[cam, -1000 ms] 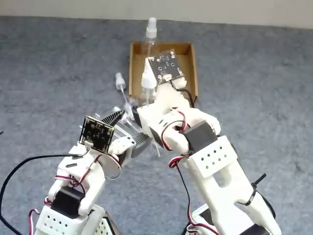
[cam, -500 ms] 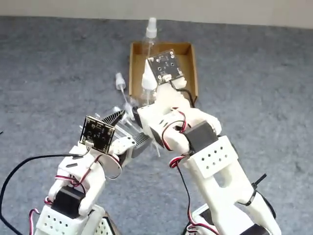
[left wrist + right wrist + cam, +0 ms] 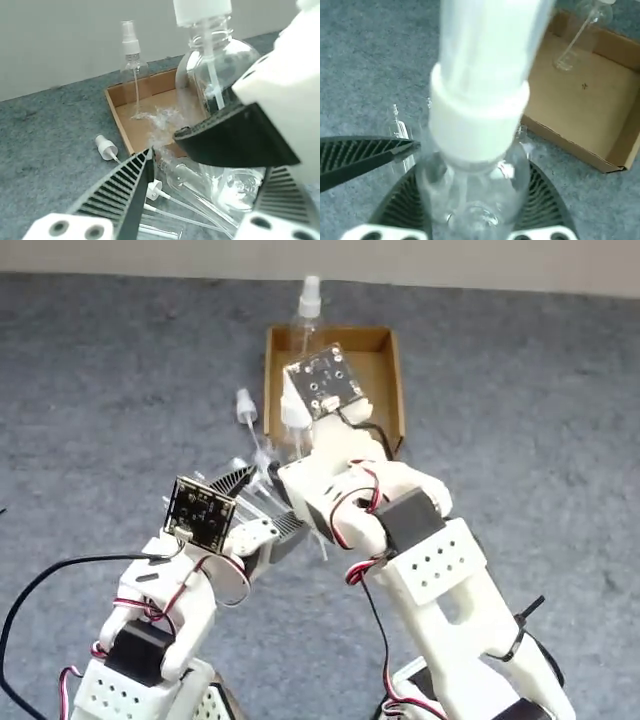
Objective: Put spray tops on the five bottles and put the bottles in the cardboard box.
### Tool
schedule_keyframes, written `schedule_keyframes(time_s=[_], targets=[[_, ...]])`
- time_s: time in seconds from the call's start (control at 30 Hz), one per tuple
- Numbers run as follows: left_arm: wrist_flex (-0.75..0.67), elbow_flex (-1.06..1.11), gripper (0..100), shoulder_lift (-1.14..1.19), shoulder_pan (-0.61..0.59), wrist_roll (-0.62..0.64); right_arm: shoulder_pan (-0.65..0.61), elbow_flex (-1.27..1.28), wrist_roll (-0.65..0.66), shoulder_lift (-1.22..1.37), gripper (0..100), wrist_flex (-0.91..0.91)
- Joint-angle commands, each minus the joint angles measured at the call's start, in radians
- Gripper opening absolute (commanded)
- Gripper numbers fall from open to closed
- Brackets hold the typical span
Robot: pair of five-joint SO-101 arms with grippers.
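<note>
My right gripper is shut on a clear bottle with a white spray top, held upright above the carpet just short of the cardboard box. The same bottle shows in the left wrist view. One capped bottle stands inside the box at its far side. My left gripper is open, low over several clear bottles lying on the carpet. A loose spray top lies left of the box, and another lies beside the bottles.
Grey carpet covers the table around the box. The right arm's body stands close beside the left gripper. One ribbed finger of the left gripper lies near the held bottle.
The right wrist has turned and shifted slightly left, carrying the held bottle with it. The left arm has kept still.
</note>
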Motion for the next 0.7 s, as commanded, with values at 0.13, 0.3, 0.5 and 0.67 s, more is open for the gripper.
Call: schedule_keyframes(time_s=[0.13, 0.3, 0.5, 0.67], targets=[[0.002, 0.012, 24, 0.016, -0.048, -0.015, 0.024, -0.097, 0.026, -0.070, 0.3, 0.008], [0.000, 0.024, 24, 0.016, -0.045, -0.017, 0.059, -0.096, 0.005, -0.058, 0.3, -0.117], [-0.003, 0.031, 24, 0.015, -0.044, -0.017, 0.226, -0.108, 0.003, 0.087, 0.3, -0.292], [-0.003, 0.033, 24, 0.015, -0.044, -0.017, 0.341, -0.108, 0.002, 0.243, 0.3, -0.576]])
